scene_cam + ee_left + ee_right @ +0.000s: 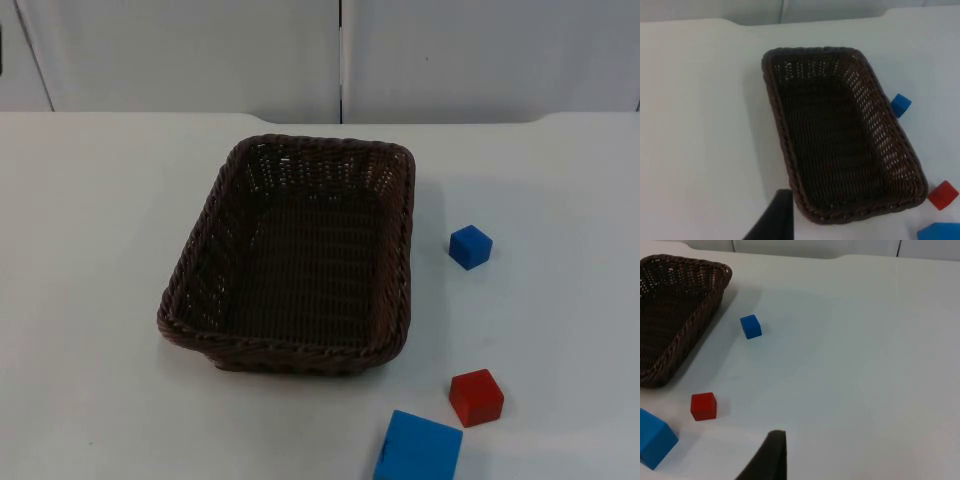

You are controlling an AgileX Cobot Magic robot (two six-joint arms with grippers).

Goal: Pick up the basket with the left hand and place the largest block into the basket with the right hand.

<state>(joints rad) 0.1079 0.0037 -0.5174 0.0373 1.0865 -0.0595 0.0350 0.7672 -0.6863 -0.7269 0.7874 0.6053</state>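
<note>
While the dark brown woven basket (290, 262) sat flat on the white desk (90, 250), roughly in the middle of it, nothing lay inside it and nothing touched its rim. It stood with one short end toward the grey partition wall (200, 50) and the other toward the near edge of the desk.

To the basket's right lay three blocks, all resting on the desk and apart from one another. A small blue block (470, 246) stood near the basket's right wall, about level with its middle. A red block (476, 397) lay closer to the near edge, beyond the basket's near right corner. The large blue block (419, 450), the biggest of the three, lay just beside the red one, at the near edge of the top view and partly cut off there.

In the left wrist view one black fingertip of the left gripper (774, 219) stood above the desk close to the basket's near corner, holding nothing that could be seen. In the right wrist view a fingertip of the right gripper (769, 456) hung over bare desk, near the red block and well apart from the basket. How far either gripper's fingers were spread could not be told.
</note>
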